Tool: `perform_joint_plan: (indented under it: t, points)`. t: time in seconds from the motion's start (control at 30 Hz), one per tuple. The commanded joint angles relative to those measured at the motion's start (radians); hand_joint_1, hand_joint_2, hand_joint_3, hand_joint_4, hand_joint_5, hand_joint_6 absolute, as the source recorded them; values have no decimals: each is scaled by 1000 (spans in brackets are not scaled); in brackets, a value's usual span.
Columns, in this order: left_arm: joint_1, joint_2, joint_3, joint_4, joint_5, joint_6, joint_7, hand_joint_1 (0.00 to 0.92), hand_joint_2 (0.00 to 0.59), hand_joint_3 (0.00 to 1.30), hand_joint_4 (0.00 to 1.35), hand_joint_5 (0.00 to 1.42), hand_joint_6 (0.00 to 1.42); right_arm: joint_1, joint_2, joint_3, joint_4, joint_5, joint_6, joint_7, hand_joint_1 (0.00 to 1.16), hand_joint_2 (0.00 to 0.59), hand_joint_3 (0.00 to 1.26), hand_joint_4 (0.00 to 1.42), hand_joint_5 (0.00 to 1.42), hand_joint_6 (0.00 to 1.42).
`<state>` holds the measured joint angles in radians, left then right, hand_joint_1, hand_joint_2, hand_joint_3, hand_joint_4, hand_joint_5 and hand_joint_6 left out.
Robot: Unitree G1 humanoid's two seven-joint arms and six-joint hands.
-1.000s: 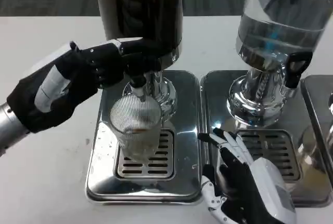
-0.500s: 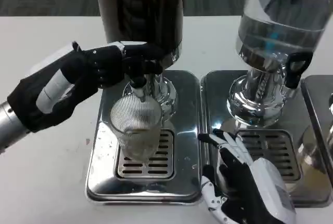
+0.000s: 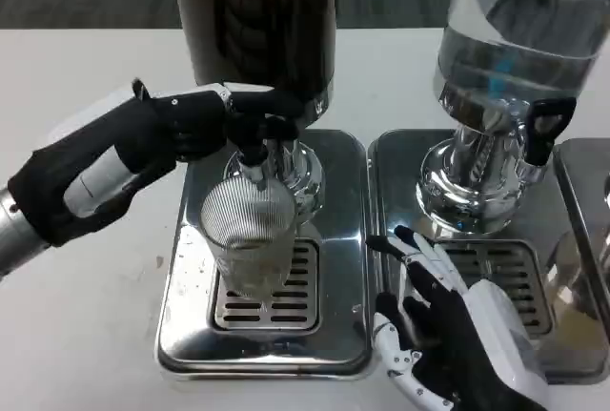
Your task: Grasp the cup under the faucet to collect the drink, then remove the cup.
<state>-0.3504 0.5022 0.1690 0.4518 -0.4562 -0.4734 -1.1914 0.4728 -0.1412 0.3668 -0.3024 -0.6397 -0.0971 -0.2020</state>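
Standing on the slotted grate of the left drip tray (image 3: 338, 268), the ribbed clear cup (image 3: 250, 239) sits directly beneath the faucet (image 3: 255, 149) of the dark drink dispenser (image 3: 257, 20). The left hand (image 3: 176, 130) reaches in from nine o'clock, its fingers (image 3: 276, 111) open at the faucet's black lever; the robot appears to be drawing the drink. Whether liquid is flowing cannot be told, though a little seems to lie in the cup's bottom.

The right hand (image 3: 453, 335) rests at five o'clock of the cup, over the seam between the two trays, fingers spread and holding nothing, close to the cup but not touching it.

The cup looks like thin, stiff plastic or glass: light when empty, heavier and prone to sloshing once filled, and probably slick if wet. The ribbing should help the grip. A wrap around the mid-wall from the three o'clock side, below the rim and clear of the faucet, seems the safest hold, with a level lift outward toward six o'clock. Squeezing too hard could deform a plastic wall.

The second dispenser (image 3: 515, 39) stands at two o'clock on the white bench (image 3: 86, 316).
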Motion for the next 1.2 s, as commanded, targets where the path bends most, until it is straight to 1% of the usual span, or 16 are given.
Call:
perform_joint_plan:
  t: [0.03, 0.17, 0.5, 0.57, 0.63, 0.7, 0.77, 0.83, 0.97, 1.03, 1.1, 1.2]
  points:
    - [21, 14, -25, -19, 45, -74, -30, 0, 51, 290, 179, 227, 156, -10, -3, -12, -7, 26, -12, 10, 510, 585, 207, 64, 26, 143]
    - [26, 16, -35, -14, 74, -150, -24, 0, 53, 291, 180, 227, 158, -19, -9, -21, -8, 36, -15, 13, 497, 573, 197, 64, 26, 143]
    - [31, 29, -59, 0, 97, -233, 0, 0, 58, 291, 173, 218, 157, -52, -12, -33, 1, 83, -16, 29, 489, 568, 193, 63, 26, 143]
    - [33, 33, -64, 3, 99, -247, 5, 0, 58, 292, 173, 217, 156, -58, -16, -33, 1, 89, -15, 37, 486, 555, 189, 55, 26, 143]
    - [34, 38, -69, 8, 105, -262, 13, 0, 59, 292, 172, 217, 156, -65, -17, -36, 2, 97, -15, 43, 489, 525, 179, 54, 26, 143]
    - [38, 42, -73, 9, 113, -279, 20, 0, 61, 293, 172, 216, 156, -70, -18, -39, 4, 104, -15, 48, 490, 520, 178, 54, 26, 143]
    - [40, 45, -79, 11, 118, -292, 28, 0, 63, 294, 171, 216, 156, -80, -16, -43, 10, 131, -9, 64, 490, 519, 178, 54, 26, 143]
    - [42, 50, -86, 13, 123, -309, 37, 0, 63, 295, 171, 216, 156, -91, -14, -48, 17, 160, -6, 81, 502, 502, 167, 47, 26, 143]
    - [52, 60, -98, 12, 128, -328, 58, 0, 64, 296, 175, 216, 156, -128, -25, -47, 31, 195, -12, 126, 544, 423, 123, 16, 16, 143]
    - [55, 64, -103, 13, 127, -333, 67, 0, 64, 296, 178, 216, 156, -147, -28, -48, 45, 221, -21, 152, 563, 363, 91, 3, 15, 130]
    - [58, 66, -106, 11, 130, -338, 76, 0, 65, 296, 180, 217, 156, -161, -31, -47, 52, 227, -29, 164, 561, 298, 53, 9, 15, 129]
    - [63, 69, -110, 9, 132, -343, 88, 0, 65, 296, 182, 218, 156, -178, -28, -45, 62, 235, -24, 182, 543, 238, 26, 13, 15, 129]
